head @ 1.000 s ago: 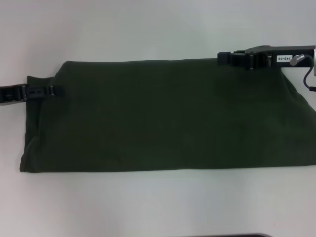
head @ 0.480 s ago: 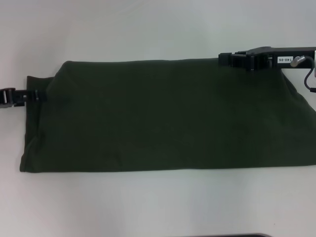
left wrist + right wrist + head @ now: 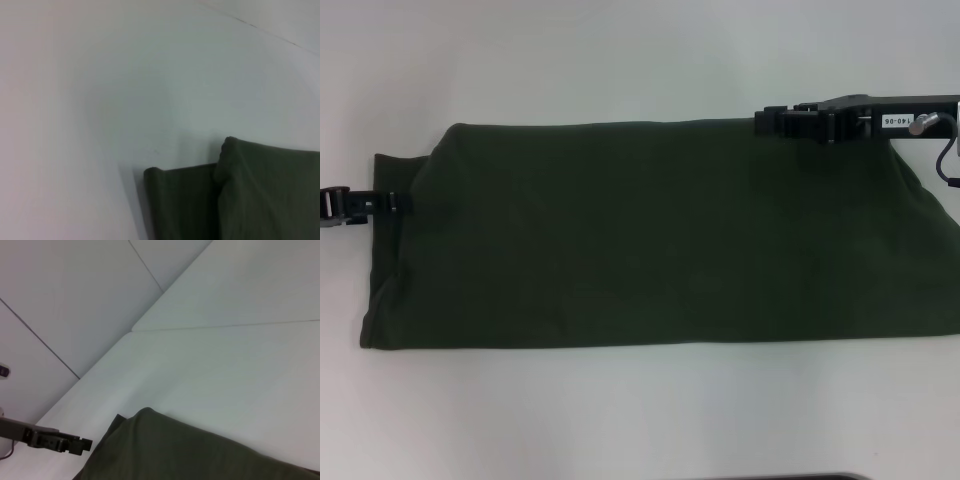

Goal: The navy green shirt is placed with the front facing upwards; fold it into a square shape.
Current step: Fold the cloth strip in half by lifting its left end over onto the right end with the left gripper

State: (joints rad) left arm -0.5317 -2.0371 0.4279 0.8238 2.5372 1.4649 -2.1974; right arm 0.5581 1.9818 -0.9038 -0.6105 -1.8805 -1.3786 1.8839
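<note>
White table (image 3: 620, 420), pale wall panels behind. Navy green shirt (image 3: 650, 235) folded, long axis between left gripper (image 3: 402, 201) and right gripper (image 3: 765, 122); grip on both unclear.

Large dark olive-green cotton shirt (image 3: 650, 235): uniform plain green, no print visible. Smooth desk (image 3: 640, 60): plain white. Left tool (image 3: 400, 201) and right tool (image 3: 765, 122): black; white label on right arm.

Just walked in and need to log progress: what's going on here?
A two-armed robot is folding the navy green shirt on the white table. The shirt lies as a long flat band, plain side up, not yet a square. The left tool sits at the band's left edge; the right tool is at its far edge on the right.
</note>
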